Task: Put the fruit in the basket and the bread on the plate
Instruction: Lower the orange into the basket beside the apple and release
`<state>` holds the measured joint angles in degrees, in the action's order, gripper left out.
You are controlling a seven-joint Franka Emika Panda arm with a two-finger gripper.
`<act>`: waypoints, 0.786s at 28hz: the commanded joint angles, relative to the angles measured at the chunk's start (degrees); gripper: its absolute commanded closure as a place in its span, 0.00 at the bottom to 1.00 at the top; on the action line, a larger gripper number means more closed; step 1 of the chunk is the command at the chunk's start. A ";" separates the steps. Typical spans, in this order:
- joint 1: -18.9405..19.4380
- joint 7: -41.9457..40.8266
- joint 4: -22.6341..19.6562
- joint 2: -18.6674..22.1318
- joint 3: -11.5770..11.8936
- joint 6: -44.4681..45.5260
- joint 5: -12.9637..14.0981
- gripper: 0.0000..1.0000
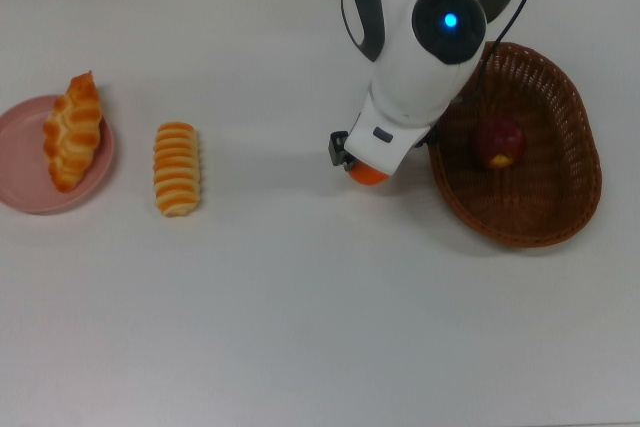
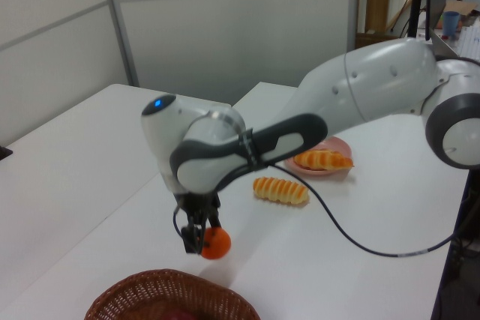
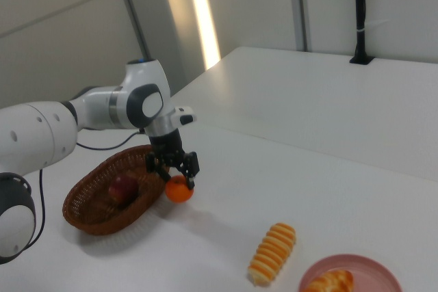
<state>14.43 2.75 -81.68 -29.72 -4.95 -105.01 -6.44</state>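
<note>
My gripper [image 2: 206, 241] is shut on the bright orange [image 2: 215, 243] and holds it a little above the table, just off the basket's [image 1: 560, 227] rim on the top view's left. In the right view the fingers [image 3: 191, 177] clasp the orange [image 3: 179, 189] from above. The dark red apple [image 1: 500, 140] lies inside the wicker basket [image 3: 89, 220]. A ridged striped roll [image 1: 177, 168] lies on the table beside the pink plate [image 1: 20, 187]. The braided pastry [image 1: 73, 130] rests on that plate.
The white arm [image 1: 420, 37] reaches over the table from the top view's upper edge and covers part of the basket's rim. A black cable [image 2: 352, 249] hangs from the arm. White table surface [image 1: 300, 327] stretches between the roll and the basket.
</note>
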 commanded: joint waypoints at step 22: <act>5.96 16.40 2.32 -2.71 -6.57 -17.50 -3.04 0.42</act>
<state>20.58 14.93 -79.66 -30.19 -12.23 -119.09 -7.39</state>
